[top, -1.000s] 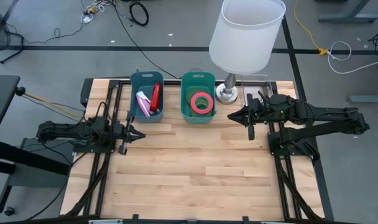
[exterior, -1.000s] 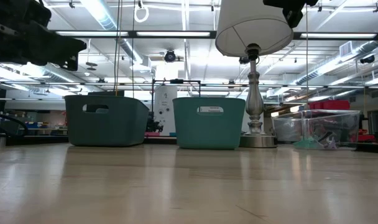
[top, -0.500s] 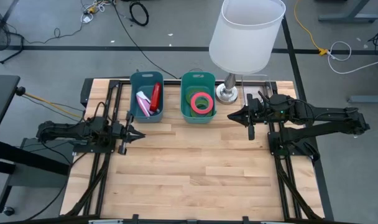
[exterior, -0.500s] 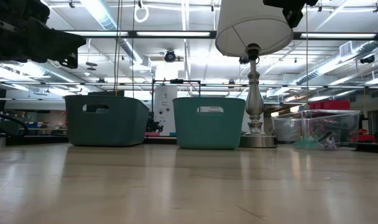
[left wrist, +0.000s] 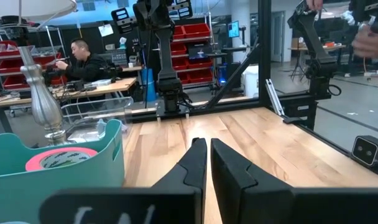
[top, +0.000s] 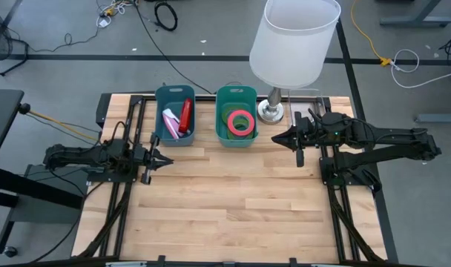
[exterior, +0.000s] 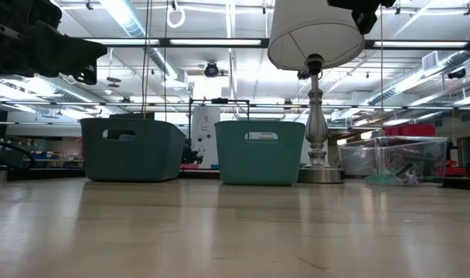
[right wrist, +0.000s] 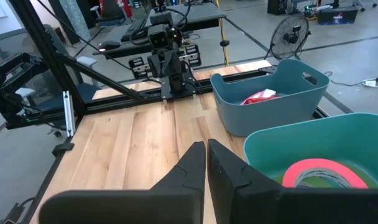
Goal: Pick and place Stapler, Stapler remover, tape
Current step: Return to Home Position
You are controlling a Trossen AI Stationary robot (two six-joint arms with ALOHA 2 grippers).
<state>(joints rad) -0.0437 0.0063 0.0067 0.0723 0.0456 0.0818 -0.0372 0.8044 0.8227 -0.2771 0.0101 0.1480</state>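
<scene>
Surface [top: 233, 200] of pale wood planks, nothing loose on it in front of the bins, and both arms are held up at its edges. Left end effector [left wrist: 207, 148] sits over the left side of the surface, just in front of the blue bin [top: 158, 111], with its two dark fingers drawn together and only a thin slit between them, holding nothing. Right end effector [right wrist: 206, 148] hangs on the opposite side, near the lamp base [top: 271, 111], with its fingers pressed together too and just as empty. The two point towards each other across the surface, well apart.

Now the goods. Pink tape [top: 241, 122] lies flat inside the green bin [top: 219, 111], resting on a green roll [top: 227, 116]. Next door, the blue bin holds a red stapler [top: 185, 117] leaning along one wall, with a pink-and-white item [top: 170, 122] beside it. The bins stand side by side at the far edge, close but not touching.

Lamp [top: 294, 41], big white shade, stands just right of the green bin and covers hardly any of the transparent bin [exterior: 397, 158] from above. From table height that clear bin shows to the right of the lamp, with small things inside, too blurred to name.

Beyond the surface, a person [left wrist: 83, 59] sits at a desk.
</scene>
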